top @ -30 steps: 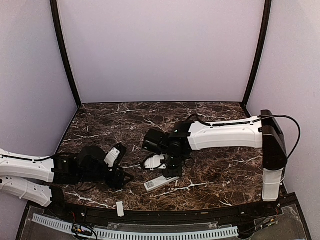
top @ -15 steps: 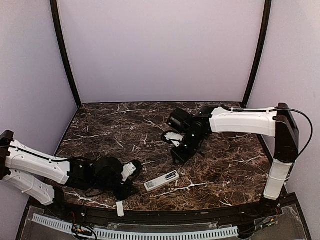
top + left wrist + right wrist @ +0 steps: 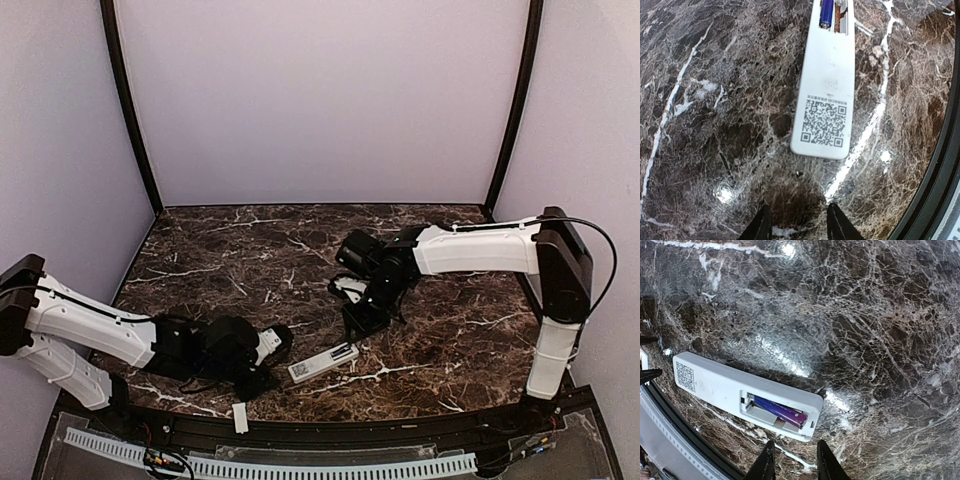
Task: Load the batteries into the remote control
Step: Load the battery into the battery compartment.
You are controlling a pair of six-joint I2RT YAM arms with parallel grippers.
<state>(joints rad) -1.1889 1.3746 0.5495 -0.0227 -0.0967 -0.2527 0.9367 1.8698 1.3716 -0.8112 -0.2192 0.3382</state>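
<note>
The remote control [image 3: 323, 362] lies back-up on the marble near the front edge. It also shows in the left wrist view [image 3: 829, 85] and the right wrist view [image 3: 735, 388]. Its back carries a QR sticker and its battery bay is uncovered. One purple battery [image 3: 778, 410] lies in the bay, and it also shows in the left wrist view [image 3: 826, 12]; the slot beside it is bare. No other battery shows. My left gripper [image 3: 264, 371] [image 3: 797, 227] is open and empty, just short of the remote's QR end. My right gripper [image 3: 360, 322] [image 3: 794, 465] is open and empty, just beyond the bay end.
A short plain white strip [image 3: 240, 417] lies on the black rim at the table's front. The curved black front rail [image 3: 940, 150] runs close beside the remote. Dark marble [image 3: 240, 250] spreads behind both arms.
My right gripper lifted back and right from over the remote, then came down again by its bay end. My left gripper moved right toward the remote's other end. The remote stayed put.
</note>
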